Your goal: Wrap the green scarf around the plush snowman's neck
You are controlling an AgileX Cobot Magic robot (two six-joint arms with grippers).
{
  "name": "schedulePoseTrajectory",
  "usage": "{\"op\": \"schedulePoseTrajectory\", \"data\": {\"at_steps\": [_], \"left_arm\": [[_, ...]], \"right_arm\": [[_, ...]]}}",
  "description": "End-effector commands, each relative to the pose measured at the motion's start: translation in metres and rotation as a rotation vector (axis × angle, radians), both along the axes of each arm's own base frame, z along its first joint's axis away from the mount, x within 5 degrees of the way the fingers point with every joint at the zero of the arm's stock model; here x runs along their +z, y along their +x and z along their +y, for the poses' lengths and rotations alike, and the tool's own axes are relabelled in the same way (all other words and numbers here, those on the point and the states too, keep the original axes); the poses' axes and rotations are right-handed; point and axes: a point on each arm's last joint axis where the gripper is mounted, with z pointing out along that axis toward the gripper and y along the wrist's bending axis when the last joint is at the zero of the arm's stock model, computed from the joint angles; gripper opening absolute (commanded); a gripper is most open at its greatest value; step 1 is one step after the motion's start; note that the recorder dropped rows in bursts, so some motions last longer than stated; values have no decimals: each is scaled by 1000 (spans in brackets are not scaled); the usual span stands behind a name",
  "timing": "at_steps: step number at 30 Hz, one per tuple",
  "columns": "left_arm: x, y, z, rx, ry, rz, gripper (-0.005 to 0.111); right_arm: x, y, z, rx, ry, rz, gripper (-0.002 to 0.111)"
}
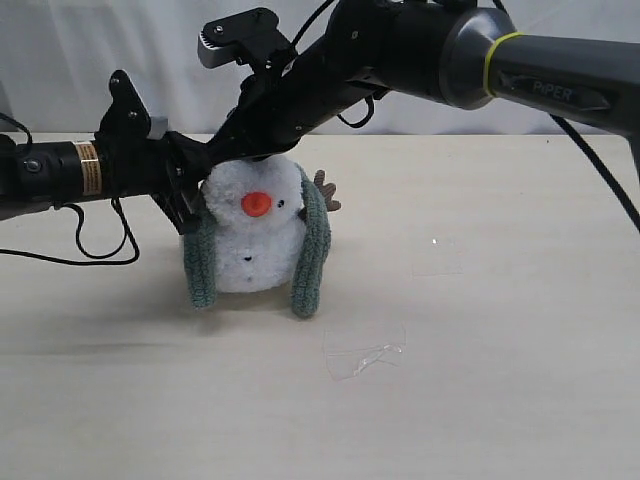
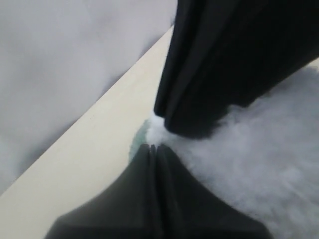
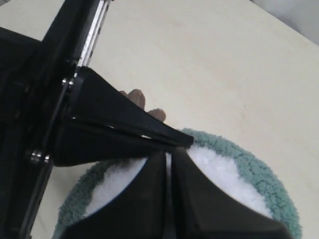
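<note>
Your left jaws and right jaws are both closed against the snowman (image 1: 250, 250); the scarf (image 1: 312, 250) hangs down both its sides.

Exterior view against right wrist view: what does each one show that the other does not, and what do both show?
Only the exterior view: the orange nose of the plush snowman, both ends of the green scarf hanging down its sides, and a clear plastic scrap on the table. Only the right wrist view: the right gripper, jaws shut, seen close, and the scarf curving round the white plush from above. Both: snowman, scarf, a brown branch arm.
</note>
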Motion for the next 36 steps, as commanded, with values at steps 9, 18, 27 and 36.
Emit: {"op": "schedulePoseTrajectory", "data": {"at_steps": [9, 18, 27, 36], "left_arm": [[-11, -2, 1, -15, 127, 62, 0], [-1, 1, 2, 18, 39, 39, 0], [24, -1, 30, 38, -81, 74, 0], [13, -21, 46, -94, 8, 317, 0]], "right_arm": [[-3, -2, -1, 14, -25, 18, 4], [-3, -2, -1, 14, -25, 18, 4], [-3, -2, -1, 14, -27, 17, 4], [-2, -1, -1, 16, -25, 5, 5]]}}
